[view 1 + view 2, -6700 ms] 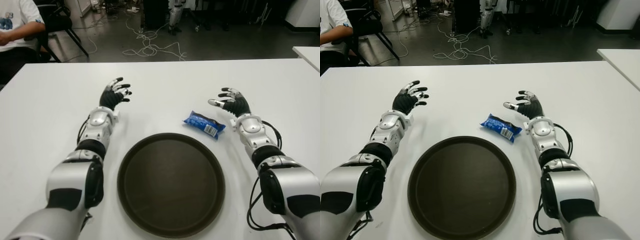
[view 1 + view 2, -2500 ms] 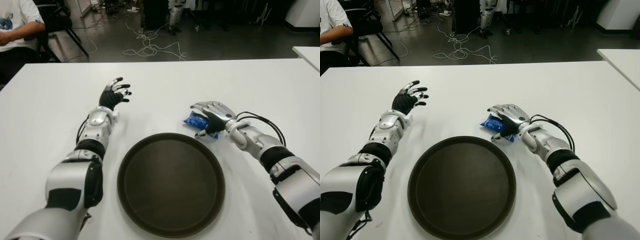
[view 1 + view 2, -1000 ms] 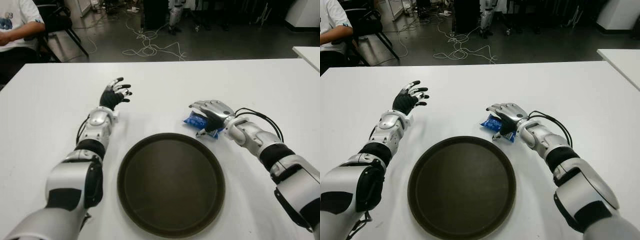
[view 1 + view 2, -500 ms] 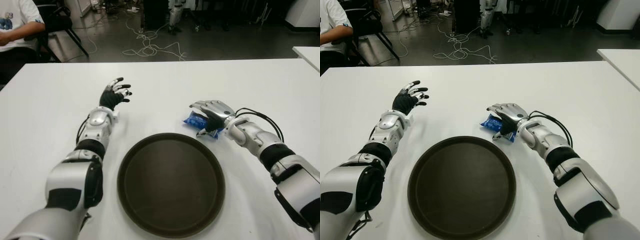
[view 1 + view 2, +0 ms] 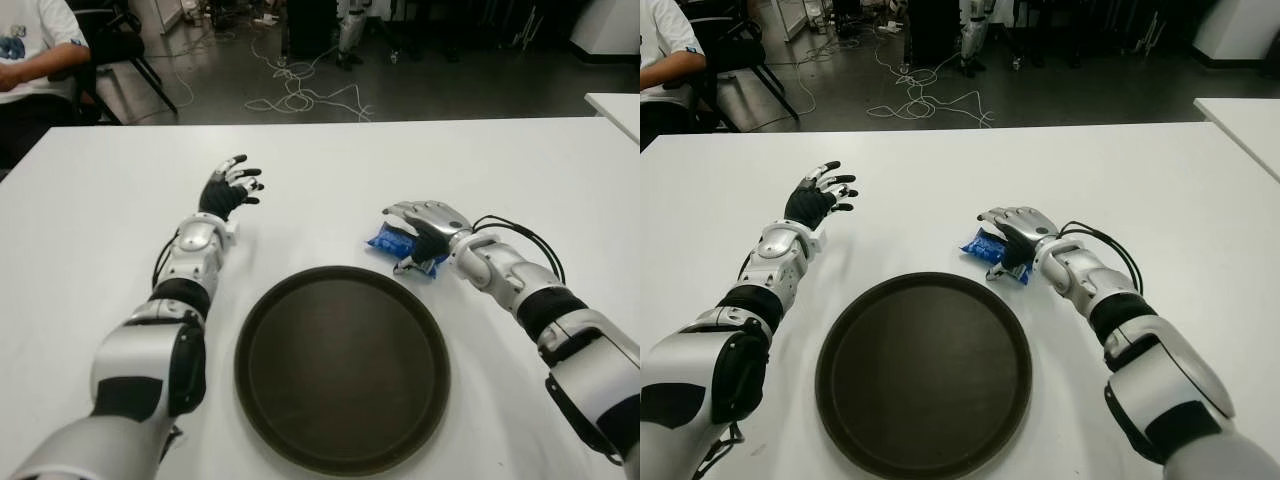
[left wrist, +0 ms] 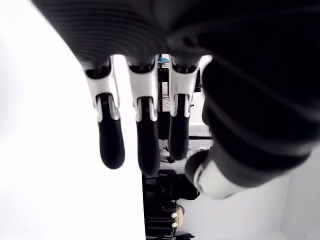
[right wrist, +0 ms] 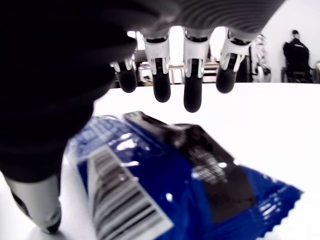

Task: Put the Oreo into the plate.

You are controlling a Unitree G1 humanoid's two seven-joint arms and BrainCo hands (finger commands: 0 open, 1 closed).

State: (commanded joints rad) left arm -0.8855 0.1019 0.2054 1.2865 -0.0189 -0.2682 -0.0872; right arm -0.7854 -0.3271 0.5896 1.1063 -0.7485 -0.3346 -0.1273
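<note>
The Oreo (image 5: pixel 398 246) is a blue glossy packet lying flat on the white table, just beyond the far right rim of the round dark plate (image 5: pixel 342 366).

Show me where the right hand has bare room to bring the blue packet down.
The round dark brown plate is bare across its whole inside. White table is bare between the left hand and the right hand. It is tight only at the blue Oreo packet, by the plate's far rim.
</note>
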